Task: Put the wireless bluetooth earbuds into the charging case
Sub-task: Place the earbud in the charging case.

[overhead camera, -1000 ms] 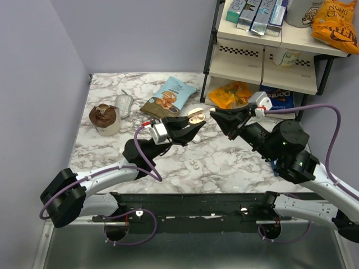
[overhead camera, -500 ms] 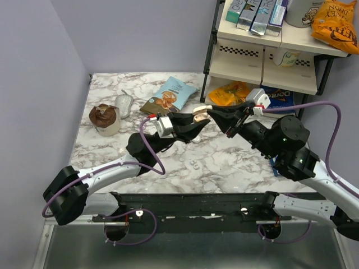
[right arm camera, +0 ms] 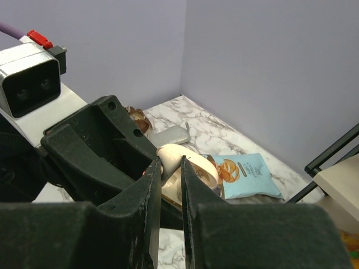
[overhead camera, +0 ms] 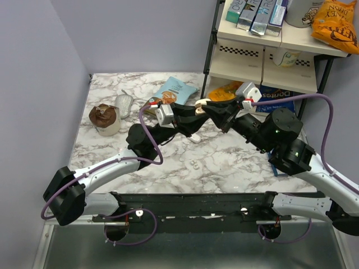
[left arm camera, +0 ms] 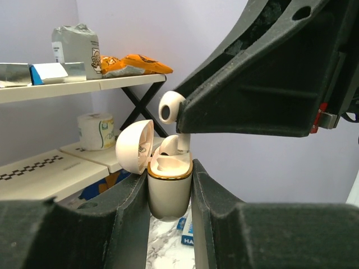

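Since the charging case (left arm camera: 169,188) must stay upright with its mouth free, the left gripper (overhead camera: 195,116) is clamped on its lower shell from both sides. The lid (left arm camera: 134,147) is swung back, and the case is carried in the air above the far right part of the marble table (overhead camera: 112,157), just in front of the shelf rack (overhead camera: 263,61). That leaves the tan inner face open from above, which is where the right gripper (right arm camera: 171,163) comes in. Its fingers are pinched together on one white earbud (left arm camera: 168,106), gripped by the head so that the stem points down into the case.

From the left wrist view the stem tip is at the gold rim or just inside it, and I judge the bud not yet seated. A pale shape beside it in the case may be a second bud or only the socket moulding; I cannot tell which. Two tiny white bits (overhead camera: 194,164) lie on the marble toward the near edge, and a plain white oval object (overhead camera: 194,139) lies below the raised left fingers.

The blue bag (overhead camera: 280,105) on the rack's lowest shelf reads as Doritos, partly hidden by a purple cable. The orange bag (overhead camera: 335,25) on the top shelf carries dark lettering cut off by the frame edge. The teal snack bag (overhead camera: 175,92) near the table's far edge has print too small to read.
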Controlling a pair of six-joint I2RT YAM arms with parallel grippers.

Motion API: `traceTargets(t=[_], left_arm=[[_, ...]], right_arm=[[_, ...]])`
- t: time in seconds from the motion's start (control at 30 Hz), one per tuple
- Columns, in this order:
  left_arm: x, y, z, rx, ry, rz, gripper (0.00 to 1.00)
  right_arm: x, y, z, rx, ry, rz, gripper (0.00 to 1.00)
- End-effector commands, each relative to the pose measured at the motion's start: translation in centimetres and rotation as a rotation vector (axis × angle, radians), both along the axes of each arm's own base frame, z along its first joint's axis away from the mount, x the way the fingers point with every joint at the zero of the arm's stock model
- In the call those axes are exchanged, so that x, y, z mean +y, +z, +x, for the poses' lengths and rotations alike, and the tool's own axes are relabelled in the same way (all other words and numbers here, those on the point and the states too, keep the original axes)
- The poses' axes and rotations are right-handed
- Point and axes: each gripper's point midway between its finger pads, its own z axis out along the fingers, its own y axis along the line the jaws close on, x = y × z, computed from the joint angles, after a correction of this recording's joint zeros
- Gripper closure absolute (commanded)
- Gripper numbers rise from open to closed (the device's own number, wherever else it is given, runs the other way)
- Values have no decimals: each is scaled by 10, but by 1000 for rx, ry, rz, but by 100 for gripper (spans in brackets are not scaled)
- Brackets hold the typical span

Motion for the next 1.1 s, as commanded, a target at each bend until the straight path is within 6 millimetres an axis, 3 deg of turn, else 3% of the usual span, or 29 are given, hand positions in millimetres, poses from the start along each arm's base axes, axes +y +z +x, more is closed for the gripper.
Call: traceTargets(t=[0.0, 0.3, 0.63, 1.07], left_arm=[[-4, 11, -6, -12, -42, 6, 100], [-5, 22, -3, -4, -50, 10, 100], [-5, 47, -5, -17, -88, -16, 100], [-5, 51, -4, -7, -90, -28, 100]], right_arm=[[-1, 17, 0, -29, -9, -1, 99], [-4, 23, 7, -47, -49, -2, 99], [-9, 48, 9, -93, -72, 18, 99], [-3, 43, 11, -89, -65, 2, 99]])
